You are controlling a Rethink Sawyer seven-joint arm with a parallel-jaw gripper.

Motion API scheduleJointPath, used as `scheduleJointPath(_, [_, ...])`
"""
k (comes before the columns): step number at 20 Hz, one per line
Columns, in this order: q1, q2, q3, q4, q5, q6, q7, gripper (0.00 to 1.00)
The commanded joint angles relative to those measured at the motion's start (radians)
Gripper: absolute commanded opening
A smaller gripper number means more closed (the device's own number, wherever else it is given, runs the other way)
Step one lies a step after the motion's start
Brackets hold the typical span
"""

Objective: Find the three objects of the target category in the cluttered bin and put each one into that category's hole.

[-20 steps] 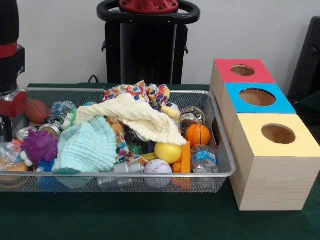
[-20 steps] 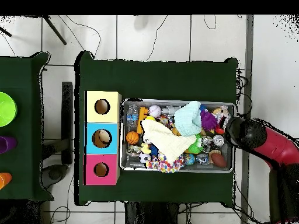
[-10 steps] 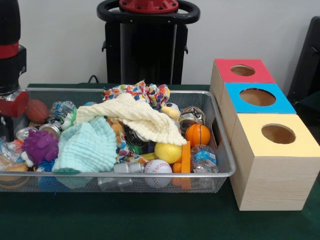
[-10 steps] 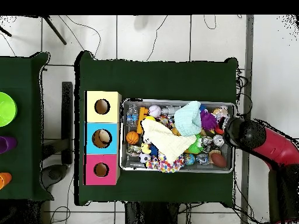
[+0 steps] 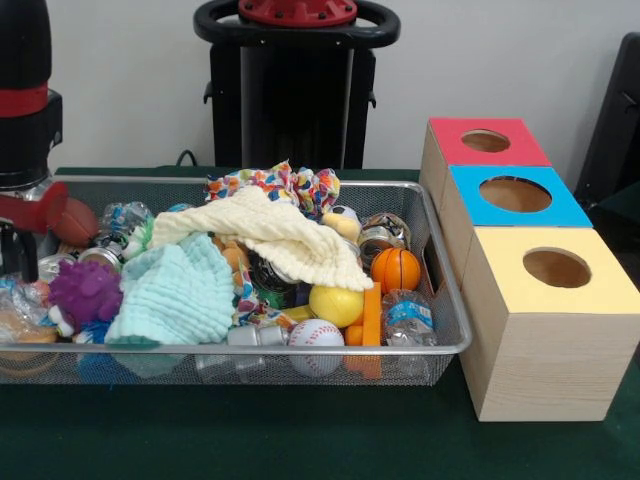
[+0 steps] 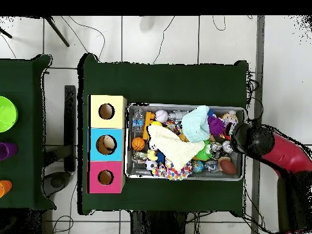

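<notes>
A wire mesh bin [image 5: 300, 352] holds a heap of clutter. In it lie an orange basketball [image 5: 396, 268], a yellow ball [image 5: 336, 304], a baseball [image 5: 316, 335], a brown football [image 5: 76, 221] and a purple spiky ball [image 5: 82, 292]. A pale yellow cloth [image 5: 275, 232] and a teal cloth [image 5: 178, 293] cover other things. My gripper [image 5: 14, 252] hangs at the bin's left end, just left of the purple ball and in front of the football. In the overhead view the arm's head hides the gripper [image 6: 235, 138] over the bin's right end.
Three wooden boxes with round holes stand in a row beside the bin: red [image 5: 487, 141], blue [image 5: 515, 194], yellow [image 5: 556, 268]. Metal cans [image 5: 379, 236], a water bottle [image 5: 407, 317] and a patterned cloth [image 5: 285, 184] also fill the bin. Coloured cups [image 6: 5, 114] stand on a side table.
The gripper has shifted slightly further in over the bin's end, toward the purple spiky ball. The ball and the clutter by it have shifted slightly right.
</notes>
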Motion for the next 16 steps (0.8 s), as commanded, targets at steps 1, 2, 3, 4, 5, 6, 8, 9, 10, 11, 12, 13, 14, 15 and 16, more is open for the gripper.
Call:
scheduleJointPath(1, [0.057,-0.025,0.057,0.146,-0.022,-0.058,0.094,0.0])
scheduleJointPath(2, [0.064,-0.028,0.052,0.148,-0.02,-0.057,0.101,0.0])
scheduleJointPath(3, [0.068,-0.029,0.049,0.148,-0.017,-0.053,0.104,0.0])
scheduleJointPath(4, [0.074,-0.03,0.045,0.15,-0.016,-0.055,0.109,0.0])
scheduleJointPath(5, [0.079,-0.03,0.043,0.15,-0.014,-0.056,0.113,0.0])
scheduleJointPath(6, [0.085,-0.031,0.039,0.152,-0.012,-0.057,0.117,0.0])
scheduleJointPath(8, [0.097,-0.034,0.031,0.159,-0.01,-0.062,0.127,0.0])
scheduleJointPath(9, [0.103,-0.036,0.026,0.158,-0.008,-0.062,0.131,0.0])
scheduleJointPath(10, [0.11,-0.04,0.02,0.162,-0.007,-0.064,0.135,0.0])
scheduleJointPath(11, [0.117,-0.043,0.014,0.162,-0.005,-0.062,0.14,0.0])
scheduleJointPath(12, [0.124,-0.049,0.007,0.166,-0.004,-0.063,0.145,0.0])
scheduleJointPath(13, [0.132,-0.054,0.0,0.17,-0.003,-0.065,0.151,0.0])
scheduleJointPath(14, [0.139,-0.06,-0.006,0.176,-0.002,-0.066,0.156,0.0])
scheduleJointPath(15, [0.146,-0.066,-0.014,0.183,0.0,-0.07,0.163,0.0])
scheduleJointPath(16, [0.152,-0.072,-0.019,0.19,0.001,-0.075,0.167,0.0])
